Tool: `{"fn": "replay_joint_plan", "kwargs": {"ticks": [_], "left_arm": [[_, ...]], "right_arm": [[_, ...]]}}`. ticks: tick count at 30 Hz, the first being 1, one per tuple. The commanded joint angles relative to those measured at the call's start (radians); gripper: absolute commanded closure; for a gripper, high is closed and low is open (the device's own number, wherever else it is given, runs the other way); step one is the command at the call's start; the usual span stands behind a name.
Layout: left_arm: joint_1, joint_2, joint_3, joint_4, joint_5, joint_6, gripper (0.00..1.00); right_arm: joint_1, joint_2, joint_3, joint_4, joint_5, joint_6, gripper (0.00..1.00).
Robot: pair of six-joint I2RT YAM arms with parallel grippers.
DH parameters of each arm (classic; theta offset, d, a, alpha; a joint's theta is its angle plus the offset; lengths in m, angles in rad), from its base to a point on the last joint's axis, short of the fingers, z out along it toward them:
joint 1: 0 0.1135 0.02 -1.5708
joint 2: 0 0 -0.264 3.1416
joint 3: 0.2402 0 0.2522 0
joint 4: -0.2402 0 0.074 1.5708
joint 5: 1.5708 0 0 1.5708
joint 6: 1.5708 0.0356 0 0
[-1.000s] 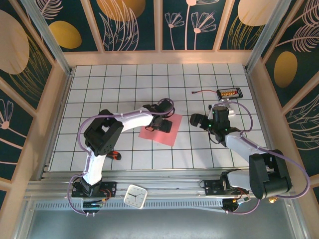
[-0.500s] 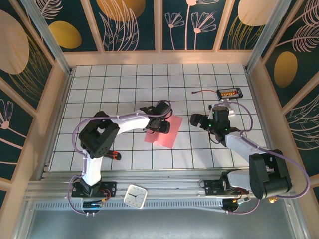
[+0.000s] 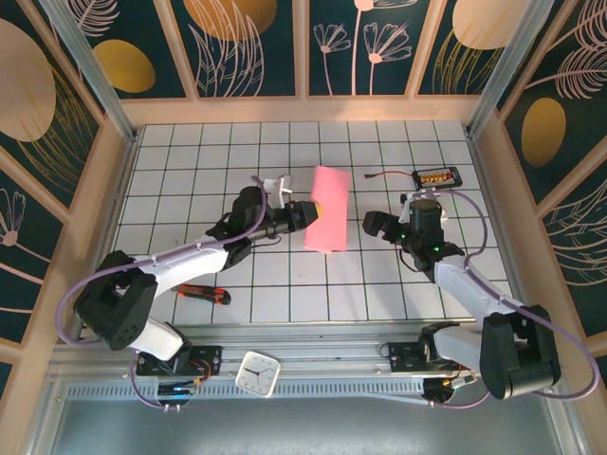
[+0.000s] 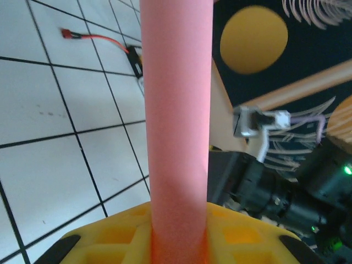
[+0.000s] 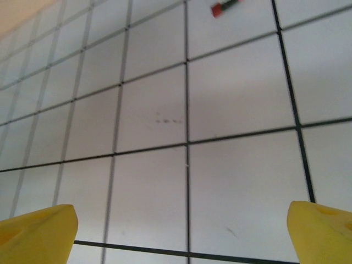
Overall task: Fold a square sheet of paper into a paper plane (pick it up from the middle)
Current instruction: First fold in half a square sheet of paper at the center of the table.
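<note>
Sheet of paper (image 3: pixel 332 216) upright between left jaws, above tiled table (image 3: pixel 190 161).

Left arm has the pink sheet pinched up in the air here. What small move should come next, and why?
Probably bring the open right gripper leftward to the free edge of the thin salmon-pink square sheet of paper. The left gripper alone pinches it, lifted off the white gridded table, so a second grip seems needed to start a fold.
</note>
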State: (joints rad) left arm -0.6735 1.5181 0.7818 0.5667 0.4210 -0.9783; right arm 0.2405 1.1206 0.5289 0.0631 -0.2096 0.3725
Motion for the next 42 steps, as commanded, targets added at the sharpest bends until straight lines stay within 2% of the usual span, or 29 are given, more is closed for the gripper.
{"fn": "replay_joint_plan", "kwargs": {"ticks": [1, 6, 8, 17, 19, 26, 29, 31, 36, 40, 42], "left_arm": [[0.010, 0.067, -0.079, 0.248, 0.047, -0.140, 0.75], [0.014, 0.147, -0.150, 0.343, 0.031, -0.186, 0.75], [0.014, 0.184, -0.174, 0.370, 0.036, -0.204, 0.75], [0.014, 0.256, -0.217, 0.311, -0.019, -0.175, 0.74], [0.014, 0.264, -0.223, 0.306, -0.026, -0.167, 0.74], [0.014, 0.291, -0.217, 0.244, -0.033, -0.122, 0.67], [0.014, 0.283, -0.193, 0.157, -0.046, -0.076, 0.58], [0.014, 0.265, -0.178, 0.075, -0.069, -0.042, 0.46], [0.014, 0.217, -0.154, -0.096, -0.119, 0.019, 0.28], [0.014, 0.202, -0.118, -0.242, -0.148, 0.061, 0.22], [0.014, 0.202, -0.095, -0.316, -0.166, 0.089, 0.23]], "right_arm": [[0.035, -0.025, 0.021, 0.059, -0.107, -0.009, 0.04], [0.110, 0.048, 0.000, 0.187, -0.254, 0.059, 0.16], [0.142, 0.111, -0.014, 0.269, -0.316, 0.106, 0.27], [0.252, 0.349, -0.030, 0.466, -0.347, 0.220, 0.74], [0.267, 0.401, -0.029, 0.492, -0.345, 0.235, 0.79], [0.299, 0.538, -0.035, 0.575, -0.335, 0.292, 0.85], [0.301, 0.567, -0.039, 0.591, -0.318, 0.309, 0.87], [0.301, 0.579, -0.043, 0.596, -0.305, 0.315, 0.88], [0.333, 0.601, -0.043, 0.602, -0.288, 0.328, 0.89], [0.339, 0.610, -0.041, 0.609, -0.280, 0.337, 0.90], [0.343, 0.614, -0.038, 0.609, -0.279, 0.338, 0.90]]}}
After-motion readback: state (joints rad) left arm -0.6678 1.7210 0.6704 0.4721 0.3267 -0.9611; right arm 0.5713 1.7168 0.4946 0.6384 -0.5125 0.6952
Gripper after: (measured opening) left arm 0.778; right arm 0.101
